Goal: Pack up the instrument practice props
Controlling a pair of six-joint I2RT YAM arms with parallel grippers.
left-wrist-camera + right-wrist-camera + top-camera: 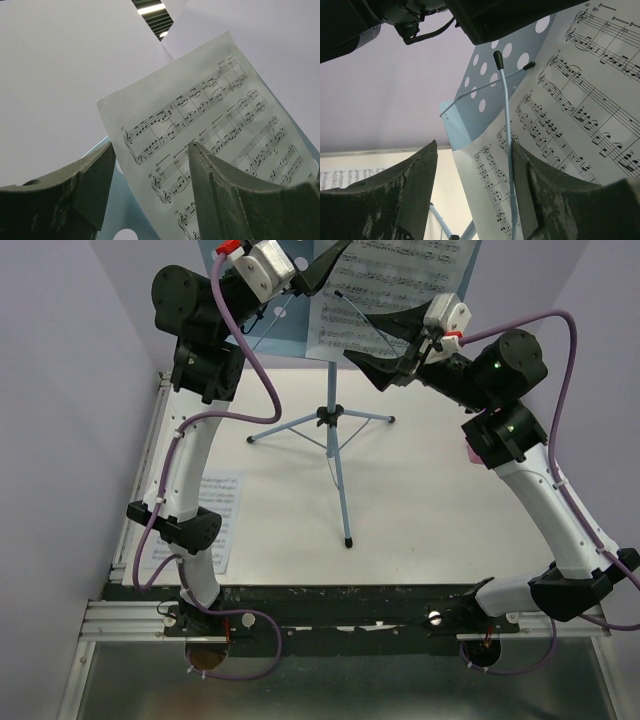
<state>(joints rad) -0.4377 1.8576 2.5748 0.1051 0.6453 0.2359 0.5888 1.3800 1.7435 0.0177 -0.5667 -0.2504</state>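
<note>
The light-blue music stand (335, 430) stands on its thin tripod legs at the back middle of the table. A white sheet-music page (390, 285) rests on its hole-punched desk (490, 85), behind a thin wire page holder (506, 115). My left gripper (335, 260) is open at the page's upper left edge, and the page (210, 110) and desk (117, 210) show between its fingers. My right gripper (362, 332) is open at the page's lower left corner, which (495, 170) lies between its fingers untouched. A bit of pink (472, 452) shows behind the right arm.
A second sheet-music page (215, 520) lies flat on the table by the left arm, and it also shows in the right wrist view (350, 177). Purple walls close in the back and sides. The stand's front leg (345, 510) reaches toward the near edge.
</note>
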